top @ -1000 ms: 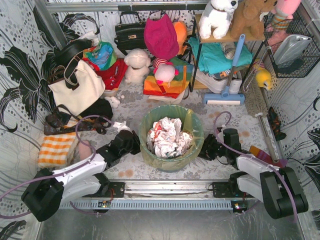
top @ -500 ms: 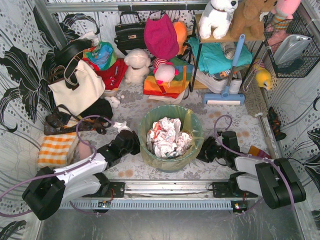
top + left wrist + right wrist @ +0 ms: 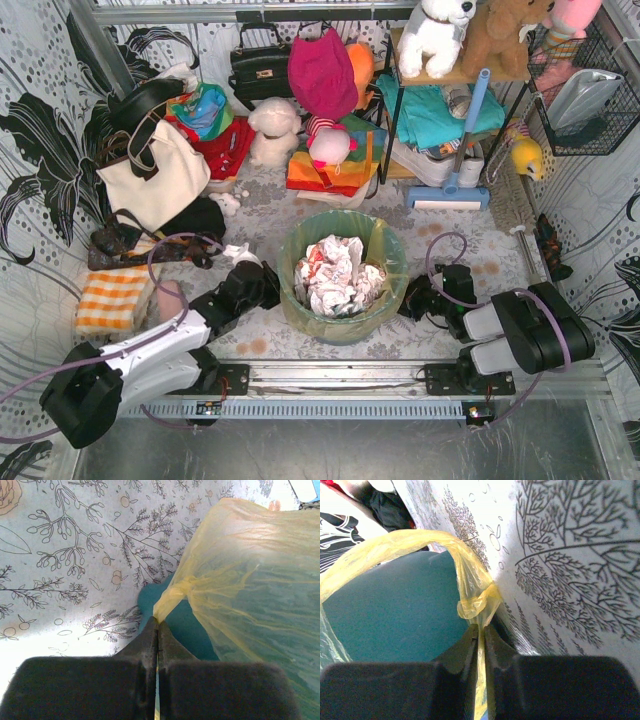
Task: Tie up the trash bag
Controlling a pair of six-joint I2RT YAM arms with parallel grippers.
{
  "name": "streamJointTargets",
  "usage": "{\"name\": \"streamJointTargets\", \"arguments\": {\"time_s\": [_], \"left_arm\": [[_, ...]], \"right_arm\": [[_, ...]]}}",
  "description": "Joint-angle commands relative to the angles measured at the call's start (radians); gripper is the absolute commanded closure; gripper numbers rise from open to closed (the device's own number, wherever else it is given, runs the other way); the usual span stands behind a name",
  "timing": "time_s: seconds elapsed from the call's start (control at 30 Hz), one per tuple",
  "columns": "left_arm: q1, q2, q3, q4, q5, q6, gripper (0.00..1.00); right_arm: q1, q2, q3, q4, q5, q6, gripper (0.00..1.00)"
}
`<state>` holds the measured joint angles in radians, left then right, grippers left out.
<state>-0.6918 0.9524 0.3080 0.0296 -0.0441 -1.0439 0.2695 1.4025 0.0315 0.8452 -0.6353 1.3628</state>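
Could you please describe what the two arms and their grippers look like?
The left arm and right arm have white shells between bulky black joints, each trailed by a looping lilac cable. The gripper fingers are matte black wedges tapering to thin tips.

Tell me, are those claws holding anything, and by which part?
Yes, both pinch the trash bag: the left claw grips a bunched handle flap, the right claw grips the other flap.

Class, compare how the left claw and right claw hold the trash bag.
The left claw pinches film pulled to a point; the right claw pinches a bunched strip arching into a loop. The left claw sits left of the teal bin, the right claw opposite. Both are shut on the trash bag.
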Motion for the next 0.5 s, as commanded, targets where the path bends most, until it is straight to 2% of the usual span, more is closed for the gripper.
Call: {"name": "streamJointTargets", "arguments": {"time_s": [0.0, 0.07, 0.3, 0.47], "left_arm": [[0.005, -0.031, -0.014, 0.017, -0.032, -0.017, 1.0], [0.006, -0.044, -0.009, -0.005, -0.044, -0.017, 1.0], [0.011, -0.105, 0.02, -0.135, -0.088, -0.031, 1.0], [0.014, -0.178, 0.046, -0.25, -0.097, -0.044, 1.0]], "right_arm": [[0.009, 0.02, -0.02, 0.004, 0.002, 0.085, 0.95], [0.01, -0.019, -0.007, -0.054, 0.015, 0.07, 1.0], [0.01, -0.283, 0.086, -0.482, 0.131, -0.041, 1.0], [0.009, -0.46, 0.12, -0.703, 0.198, -0.06, 1.0]]}}
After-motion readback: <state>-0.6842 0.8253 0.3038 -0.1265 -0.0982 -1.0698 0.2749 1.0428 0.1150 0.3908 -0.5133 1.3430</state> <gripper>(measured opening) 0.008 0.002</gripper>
